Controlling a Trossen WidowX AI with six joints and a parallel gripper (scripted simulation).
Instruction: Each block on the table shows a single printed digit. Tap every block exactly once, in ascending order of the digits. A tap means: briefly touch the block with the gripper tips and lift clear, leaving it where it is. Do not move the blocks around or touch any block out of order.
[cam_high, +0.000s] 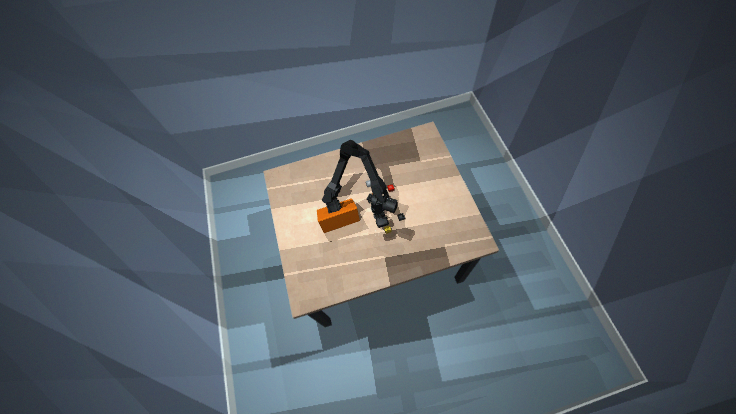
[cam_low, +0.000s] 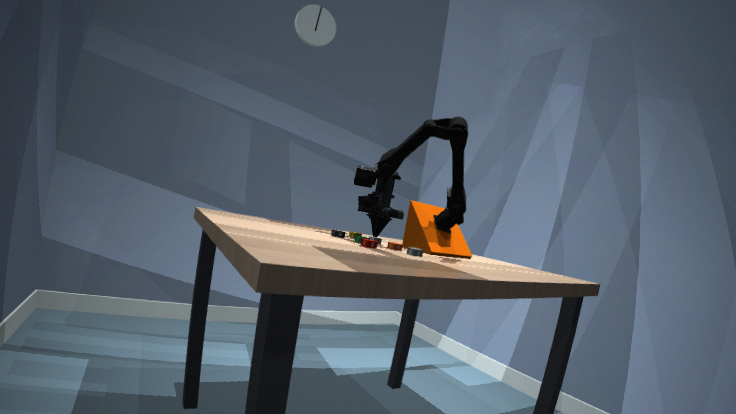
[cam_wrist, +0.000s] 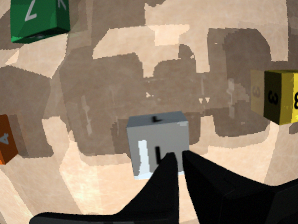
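Grey, the block marked 1 (cam_low: 378, 240) (cam_wrist: 145, 145) sits at lower centre of my wrist view, with the tips of my closed hand (cam_high: 381, 225) (cam_low: 376, 235) (cam_wrist: 178, 159) right at it, though I cannot tell whether they touch. On the wooden surface (cam_high: 334, 278) (cam_low: 411, 280), the same view puts a green block (cam_low: 358, 238) (cam_wrist: 40, 21) at upper left, an orange block marked 4 (cam_low: 394, 246) (cam_wrist: 7, 140) at the left edge and a yellow block marked 3 (cam_high: 387, 230) (cam_low: 355, 234) (cam_wrist: 281, 97) at the right.

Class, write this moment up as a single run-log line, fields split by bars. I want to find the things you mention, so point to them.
gripper (cam_low: 376, 235) (cam_wrist: 178, 159): shut, empty | position: tips at gray block 1 (cam_low: 377, 240) (cam_wrist: 150, 142) | contact: cannot tell
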